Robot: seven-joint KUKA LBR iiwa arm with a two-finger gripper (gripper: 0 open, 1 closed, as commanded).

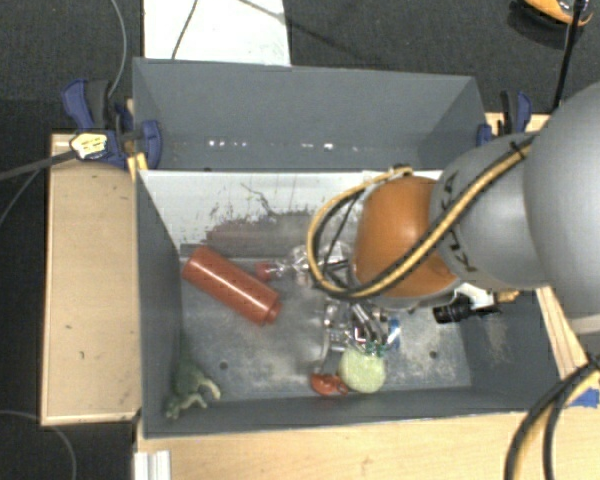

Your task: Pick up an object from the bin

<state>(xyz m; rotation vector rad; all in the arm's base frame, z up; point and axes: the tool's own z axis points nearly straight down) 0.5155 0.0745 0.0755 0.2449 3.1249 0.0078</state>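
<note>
Camera view: the bin (270, 363) is looked down on from above, and the red cylinder (230, 284) is taken as the marker for everything else.
Red cylinder: it is laid on its side, slanted across the floor, with nothing seen touching it.
Gripper (352, 340): it is found well to the right of the cylinder and nearer the front wall, hung below the orange cover (400, 238) on the wrist.
Pincer state: released or clenched, it cannot be told, because the tool's end is lost among cables and shadow.
Pale green ball (362, 372): it is seen to the right of the cylinder and further forward, directly under the gripper and close to the front wall. It appears to rest on the floor, not yet lifted.
Small red thing (327, 384): it is tucked against the ball on the side facing the cylinder; whether they touch or are just beside each other cannot be settled.
Green toy figure (190, 390): it is left forward of the cylinder and slightly left, well apart from the gripper.
Why so placed: a descent from above is judged to be favoured, since the front wall leaves little room for a side approach.
Risk: the ball may be nudged and rolled off, or the red thing caught along with it.
</note>
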